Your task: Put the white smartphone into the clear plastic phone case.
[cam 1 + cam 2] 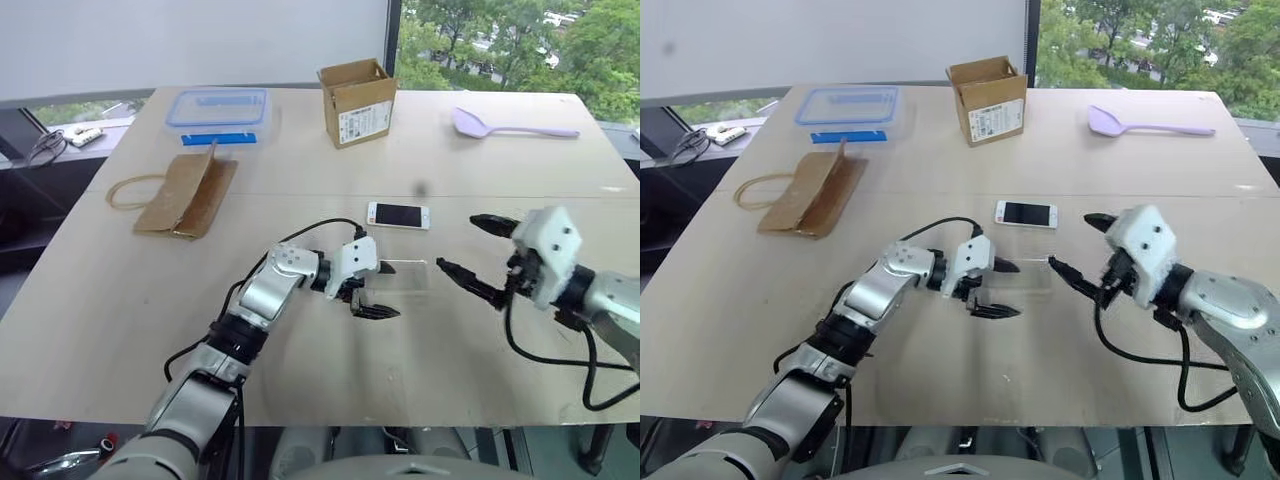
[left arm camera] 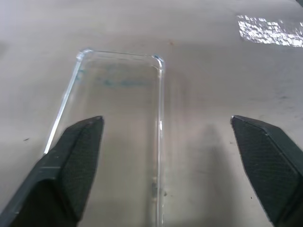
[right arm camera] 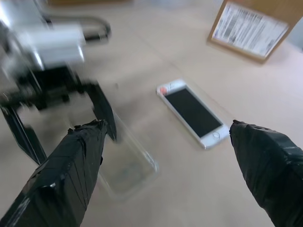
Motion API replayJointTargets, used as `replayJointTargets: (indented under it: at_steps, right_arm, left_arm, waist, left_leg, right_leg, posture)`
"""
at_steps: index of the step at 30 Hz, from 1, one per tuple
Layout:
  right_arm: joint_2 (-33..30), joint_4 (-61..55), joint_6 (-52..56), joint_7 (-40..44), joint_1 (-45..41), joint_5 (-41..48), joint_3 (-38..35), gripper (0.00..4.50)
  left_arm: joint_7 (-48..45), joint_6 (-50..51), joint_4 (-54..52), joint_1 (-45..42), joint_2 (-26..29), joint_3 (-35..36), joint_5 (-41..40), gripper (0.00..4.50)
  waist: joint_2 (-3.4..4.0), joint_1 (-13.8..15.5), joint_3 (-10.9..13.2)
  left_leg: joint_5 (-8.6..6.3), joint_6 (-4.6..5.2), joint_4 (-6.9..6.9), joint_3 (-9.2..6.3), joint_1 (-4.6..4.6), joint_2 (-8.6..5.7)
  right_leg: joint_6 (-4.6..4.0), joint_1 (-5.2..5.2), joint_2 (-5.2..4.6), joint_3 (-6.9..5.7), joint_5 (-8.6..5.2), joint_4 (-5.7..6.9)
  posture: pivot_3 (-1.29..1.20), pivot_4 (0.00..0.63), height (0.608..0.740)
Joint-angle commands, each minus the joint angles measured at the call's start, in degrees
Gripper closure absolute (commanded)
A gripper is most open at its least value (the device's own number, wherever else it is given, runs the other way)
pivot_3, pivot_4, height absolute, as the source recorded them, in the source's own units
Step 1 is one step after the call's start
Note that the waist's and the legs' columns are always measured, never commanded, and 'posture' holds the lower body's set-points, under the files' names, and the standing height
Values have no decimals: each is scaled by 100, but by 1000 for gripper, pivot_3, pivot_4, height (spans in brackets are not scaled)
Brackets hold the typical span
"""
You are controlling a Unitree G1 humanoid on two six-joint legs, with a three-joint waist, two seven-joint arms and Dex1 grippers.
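I see bare table (image 1: 330, 375) all around the white smartphone (image 1: 398, 215), so a gripper can come at it from any side. The clear plastic phone case (image 1: 402, 276) lies just nearer me, with my left gripper (image 1: 372, 290) spread wide over one end and my right gripper (image 1: 472, 252) open past the other.

I am seeing the phone (image 1: 398, 215) lying on the table (image 1: 300, 380) just behind the case (image 1: 403, 275), between my two grippers.
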Motion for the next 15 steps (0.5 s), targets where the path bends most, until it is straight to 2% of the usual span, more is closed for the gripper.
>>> replayJointTargets:
  at_steps: [1,4,11,12,15]
  right_arm:
    - [88,204,106,13,-477,-66,250,0]
    - [96,325,-1,80,-539,-278,440,0]
    - [112,187,329,124,-469,-140,369,0]
    - [111,178,368,108,-478,-139,356,0]
    - [127,198,464,93,-542,-118,320,0]
  left_arm:
    - [322,-67,-270,137,62,-53,190,40]
    - [430,-92,-215,208,56,-159,298,826]
    - [434,-213,-153,250,85,-204,277,4305]
    - [385,-238,-175,264,114,-219,261,4468]
    - [302,-239,-288,325,199,-208,217,4468]
  waist:
    - [0,6,0]
    - [0,34,0]
    - [0,16,0]
    - [0,16,0]
    - [0,9,0]
  left_leg:
    - [0,0,-1,0,1,0]
    - [0,0,-3,-2,-1,0]
    - [0,1,-3,-2,-3,-3]
    - [0,1,-3,-2,-2,-3]
    - [0,1,-2,-2,0,-3]
  right_leg:
    - [0,0,0,1,0,0]
    - [0,-1,0,-2,0,-1]
    - [1,0,-4,-3,0,-2]
    - [0,0,-4,-3,0,0]
    - [0,0,-4,-3,1,1]
  posture:
    - [0,150,740]
    - [0,150,740]
    - [0,150,740]
    - [0,150,740]
    - [0,150,740]
